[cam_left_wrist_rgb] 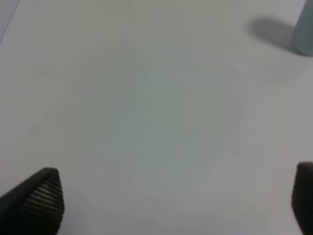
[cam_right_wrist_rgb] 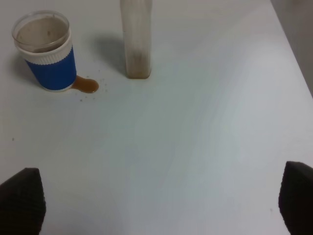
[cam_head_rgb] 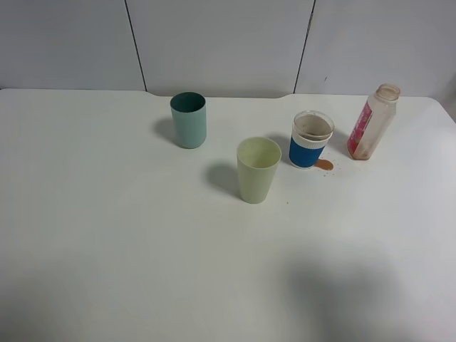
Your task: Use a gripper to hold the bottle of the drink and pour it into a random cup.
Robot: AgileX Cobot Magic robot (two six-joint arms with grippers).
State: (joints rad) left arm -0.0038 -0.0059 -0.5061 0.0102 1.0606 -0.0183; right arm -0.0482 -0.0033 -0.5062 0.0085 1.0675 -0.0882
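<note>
The bottle of the drink [cam_head_rgb: 372,122] stands upright and capless at the table's far right, its pink-red label facing left; the right wrist view shows its lower body [cam_right_wrist_rgb: 136,41] with a brown residue at the base. Left of it stands the cup [cam_head_rgb: 311,139] with its blue band [cam_right_wrist_rgb: 51,66], and a small brown spill [cam_right_wrist_rgb: 87,85] lies at its foot. My right gripper [cam_right_wrist_rgb: 161,205] is open and empty, well back from both. My left gripper [cam_left_wrist_rgb: 178,198] is open over bare table. Neither arm shows in the exterior high view.
A teal tumbler [cam_head_rgb: 189,120] stands at the back centre-left, and its edge [cam_left_wrist_rgb: 305,29] shows in the left wrist view. A pale yellow-green tumbler [cam_head_rgb: 258,169] stands in front of the cup. The white table [cam_head_rgb: 107,235] ends at a grey panelled wall behind.
</note>
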